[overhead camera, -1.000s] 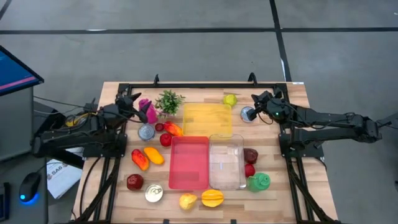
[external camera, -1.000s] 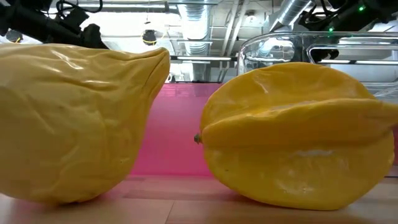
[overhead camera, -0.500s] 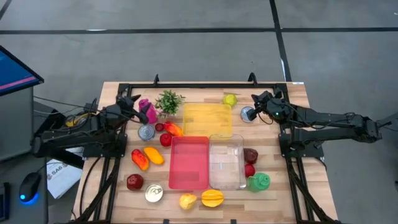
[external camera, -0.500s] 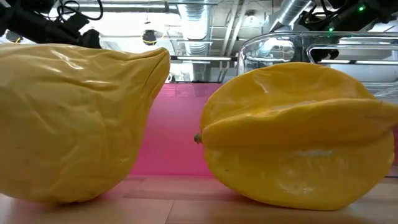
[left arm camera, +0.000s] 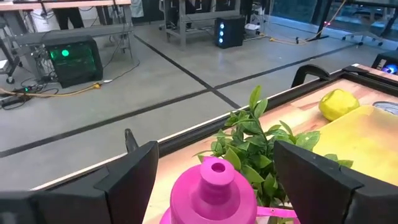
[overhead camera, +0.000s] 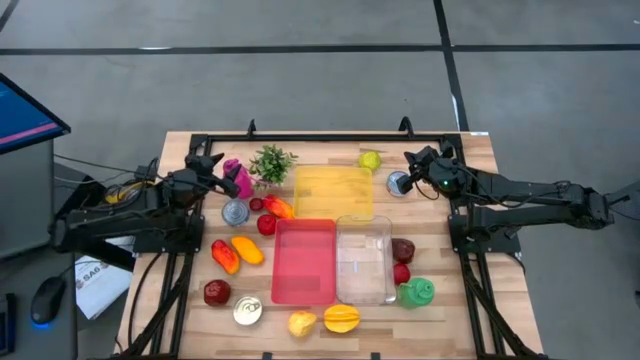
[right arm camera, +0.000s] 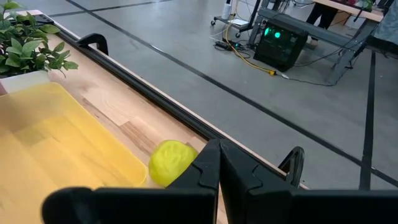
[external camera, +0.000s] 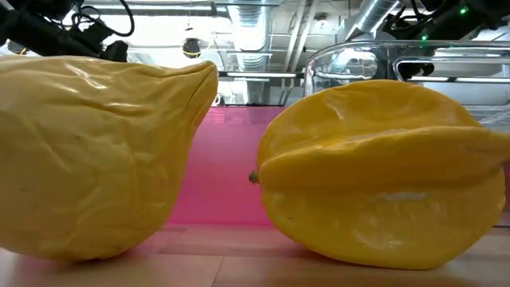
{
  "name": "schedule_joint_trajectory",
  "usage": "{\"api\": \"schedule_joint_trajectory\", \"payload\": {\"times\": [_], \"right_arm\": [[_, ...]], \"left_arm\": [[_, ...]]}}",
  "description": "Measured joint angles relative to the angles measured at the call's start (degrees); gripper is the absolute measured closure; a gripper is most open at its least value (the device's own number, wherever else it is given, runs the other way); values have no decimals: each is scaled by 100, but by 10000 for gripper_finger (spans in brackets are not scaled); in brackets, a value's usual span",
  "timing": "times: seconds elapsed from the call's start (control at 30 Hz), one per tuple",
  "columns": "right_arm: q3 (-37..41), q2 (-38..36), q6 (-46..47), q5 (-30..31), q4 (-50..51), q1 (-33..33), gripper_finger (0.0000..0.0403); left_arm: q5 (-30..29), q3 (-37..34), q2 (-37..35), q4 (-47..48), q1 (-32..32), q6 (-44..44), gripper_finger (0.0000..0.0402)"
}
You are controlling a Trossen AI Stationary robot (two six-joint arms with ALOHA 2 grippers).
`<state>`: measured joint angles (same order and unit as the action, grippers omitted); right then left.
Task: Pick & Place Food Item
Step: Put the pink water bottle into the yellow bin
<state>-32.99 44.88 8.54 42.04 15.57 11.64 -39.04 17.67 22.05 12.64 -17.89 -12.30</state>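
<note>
Jaws of left gripper (left arm camera: 211, 186) spread wide either side of pink plastic bottle (left arm camera: 211, 196), gripping nothing, near worktop's (overhead camera: 200, 300) far left corner beside small green leafy plant (left arm camera: 255, 140). Jaws of right gripper (right arm camera: 219, 171) pressed together, empty, near yellow-green round fruit (right arm camera: 173, 160) at far edge.

High view overhead; low view — against starfruit (external camera: 382, 171)
</note>
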Motion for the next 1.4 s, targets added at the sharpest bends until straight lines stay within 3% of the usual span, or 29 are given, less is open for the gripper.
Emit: {"api": "schedule_joint_trajectory", "payload": {"times": [0.37,0.67,1.4], "right_arm": [[0,0,0,0,0,0,403],[0,0,0,0,-2,0,403],[0,0,2,-4,-132,0,403]], "left_arm": [[-66,-4,719,-205,0,-19,117],[-96,-7,698,-396,0,-7,156],[-234,-7,565,-388,0,322,149]]}}
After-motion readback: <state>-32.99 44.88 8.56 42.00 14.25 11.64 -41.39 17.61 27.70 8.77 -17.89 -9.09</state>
